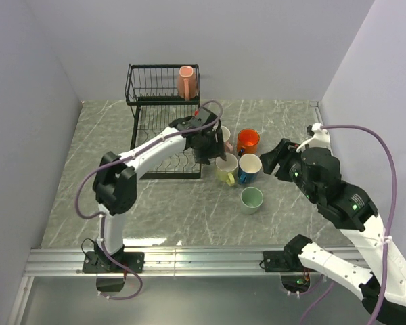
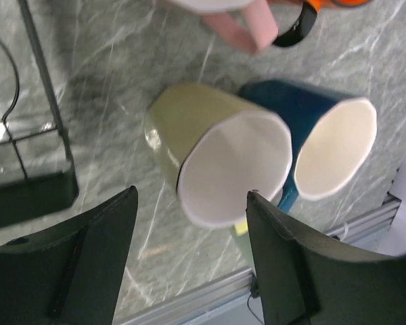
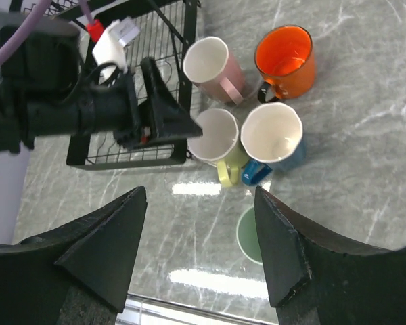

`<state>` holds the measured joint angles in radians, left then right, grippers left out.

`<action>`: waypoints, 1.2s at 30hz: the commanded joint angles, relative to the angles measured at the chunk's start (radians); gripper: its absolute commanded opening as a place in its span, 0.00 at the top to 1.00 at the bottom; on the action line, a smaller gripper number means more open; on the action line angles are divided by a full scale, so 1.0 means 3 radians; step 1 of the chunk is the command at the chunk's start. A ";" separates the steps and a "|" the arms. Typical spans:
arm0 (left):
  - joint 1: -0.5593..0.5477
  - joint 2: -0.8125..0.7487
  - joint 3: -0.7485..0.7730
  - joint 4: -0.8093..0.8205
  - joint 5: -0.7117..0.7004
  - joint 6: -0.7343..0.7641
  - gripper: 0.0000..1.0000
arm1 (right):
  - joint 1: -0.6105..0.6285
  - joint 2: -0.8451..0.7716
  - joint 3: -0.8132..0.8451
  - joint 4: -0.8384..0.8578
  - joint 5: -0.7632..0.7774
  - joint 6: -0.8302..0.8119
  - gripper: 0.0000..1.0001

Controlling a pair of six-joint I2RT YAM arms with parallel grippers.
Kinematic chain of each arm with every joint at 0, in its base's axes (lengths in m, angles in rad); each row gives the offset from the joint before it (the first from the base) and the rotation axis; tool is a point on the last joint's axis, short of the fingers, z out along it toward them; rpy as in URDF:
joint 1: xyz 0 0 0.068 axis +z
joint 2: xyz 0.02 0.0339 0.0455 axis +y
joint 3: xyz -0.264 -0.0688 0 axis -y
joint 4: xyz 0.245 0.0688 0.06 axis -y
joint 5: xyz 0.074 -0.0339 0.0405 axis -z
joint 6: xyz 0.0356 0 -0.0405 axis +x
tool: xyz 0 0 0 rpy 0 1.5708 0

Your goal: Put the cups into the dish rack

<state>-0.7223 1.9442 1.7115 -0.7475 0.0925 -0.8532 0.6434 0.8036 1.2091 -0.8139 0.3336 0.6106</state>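
The left gripper point(image 1: 206, 145) hung with its jaws wide and empty over the pale yellow cup point(image 1: 226, 169). The cup stood upright, mouth up, on the table point(image 1: 122, 203) at about 4 o'clock from that gripper in the top view, with the blue cup point(image 1: 249, 168) just beside it at 3 o'clock. The right gripper point(image 1: 276, 157), likewise wide and holding nothing, sat farther off at 3 o'clock of the cluster, so the left arm looked the nearer. The dish rack point(image 1: 155, 68) lay toward 10 o'clock, a pink cup point(image 1: 186, 81) already in its upper basket.
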 commanded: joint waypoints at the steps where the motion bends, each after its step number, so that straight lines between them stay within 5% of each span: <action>1: -0.0001 0.0217 0.0374 -0.0131 -0.0042 0.0113 0.30 | -0.0022 -0.0045 -0.0078 -0.0191 0.0090 0.0077 0.28; 7: -0.0001 0.0432 0.0390 -0.0080 -0.0007 0.0119 0.38 | -0.0017 0.0072 -0.0037 -0.0171 0.0024 -0.0066 0.28; 10: 0.0005 0.0494 0.0385 -0.0111 -0.0002 0.0119 0.51 | -0.0023 0.0159 -0.0021 -0.0089 -0.0053 -0.0102 0.28; 16: 0.0005 0.0433 0.0237 -0.0039 0.0029 0.0113 1.00 | -0.0028 0.0251 -0.0037 -0.0033 -0.0125 -0.0164 0.28; 30: 0.0020 -0.0176 0.0053 -0.0233 -0.0298 0.0205 1.00 | -0.0038 0.0272 -0.0027 0.0187 -0.0483 -0.0031 0.29; 36: 0.0076 -0.0880 -0.0380 -0.0010 -0.0298 0.0292 1.00 | -0.0043 0.0368 -0.0078 0.0641 -0.1305 0.0091 0.22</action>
<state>-0.7105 1.8614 1.6386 -0.8318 0.0002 -0.7895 0.6388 0.8932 1.1889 -0.7433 0.0982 0.6052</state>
